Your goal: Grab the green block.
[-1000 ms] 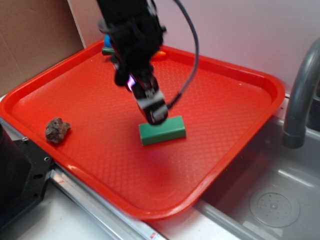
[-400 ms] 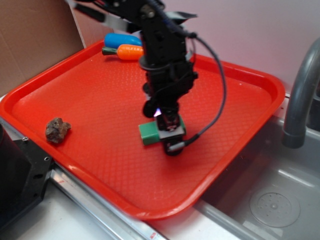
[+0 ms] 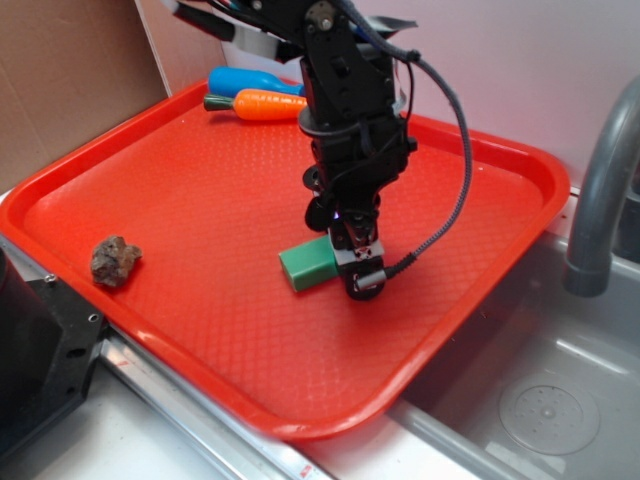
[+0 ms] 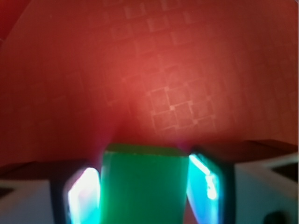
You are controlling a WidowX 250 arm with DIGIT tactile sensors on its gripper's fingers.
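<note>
Exterior view: red tray [image 3: 150, 190] filling most of frame, textured floor, raised rim, resting at edge of grey sink [image 3: 540, 400]. Grey faucet [image 3: 600, 190] at right; brown cardboard [image 3: 60, 80] at back left. Black arm [image 3: 345, 110] reaching down near tray centre, cable looping on its right side. Blue toy [image 3: 250, 80] and orange toy carrot [image 3: 265, 104] side by side at far rim, touching or nearly so. Green block [image 3: 308, 264] flat on tray floor near centre, right-hand part hidden under gripper [image 3: 358, 268]. Small brown rock [image 3: 115, 260] near left rim, well apart from block.

Wrist view: green block [image 4: 142, 184] seen between the two fingers, one pad [image 4: 84, 196] on its left face, other pad on its right face, both glowing cyan-white. Pads appear pressed against block, no gap visible on either side; gripping the green block. Tray floor [image 4: 173, 107] close beyond, blurred.
</note>
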